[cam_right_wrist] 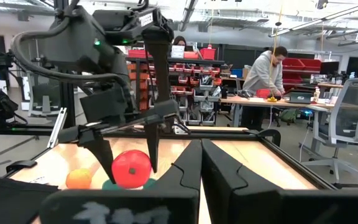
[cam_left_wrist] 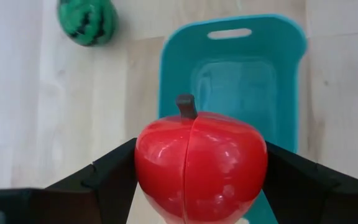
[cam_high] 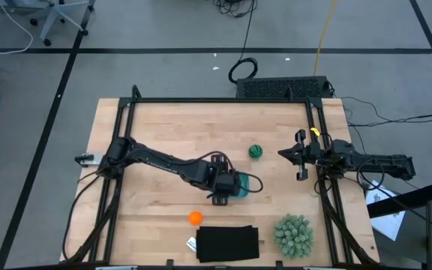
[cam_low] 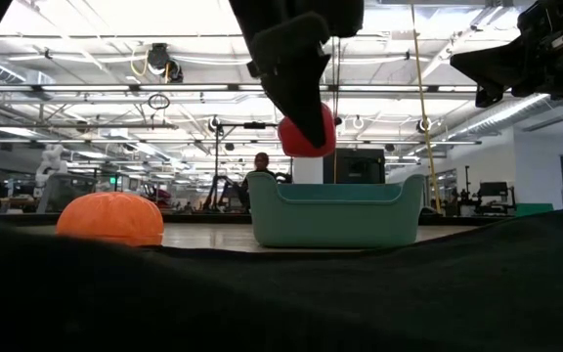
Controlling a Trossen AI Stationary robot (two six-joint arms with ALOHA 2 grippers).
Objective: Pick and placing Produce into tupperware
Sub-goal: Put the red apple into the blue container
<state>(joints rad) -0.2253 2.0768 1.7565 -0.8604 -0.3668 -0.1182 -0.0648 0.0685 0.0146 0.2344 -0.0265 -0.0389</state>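
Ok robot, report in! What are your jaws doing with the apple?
Left gripper shut on red apple, held above teal tub. Right gripper shut, parked at the table's right edge. Tub empty, nothing blocking.

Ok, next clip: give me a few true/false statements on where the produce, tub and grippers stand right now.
1. The left gripper holds the red apple above the teal tupperware. True.
2. The tupperware already contains the orange fruit. False: the orange fruit lies on the table, and the tub looks empty.
3. The green fruit lies on the table, outside the tub. True.
4. The right gripper stands open. False: it is shut, holding nothing.
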